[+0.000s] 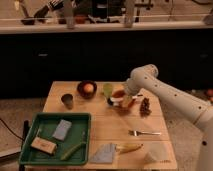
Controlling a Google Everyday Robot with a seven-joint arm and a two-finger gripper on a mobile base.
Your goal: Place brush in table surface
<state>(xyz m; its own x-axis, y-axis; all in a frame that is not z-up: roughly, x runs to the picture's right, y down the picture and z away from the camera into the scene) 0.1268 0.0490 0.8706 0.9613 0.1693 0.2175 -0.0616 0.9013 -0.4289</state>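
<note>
My gripper [120, 100] hangs low over the back middle of the table surface [115, 125], a light tan plank top. It is right at a reddish-orange bowl-like thing [120, 94]. A small whitish and dark piece [111, 102] shows at the gripper's left side, and I cannot tell whether it is the brush. No clear view of the brush's long whitish handle. The white arm [165, 95] reaches in from the right.
At the back stand a dark bowl with an orange ball [87, 89], a dark cup [67, 100] and a green cup [107, 89]. A dark cone [145, 106], a silver fork [145, 133], a yellow-handled tool [127, 148], a grey cloth [104, 154] and a green tray [30, 150] lie nearer.
</note>
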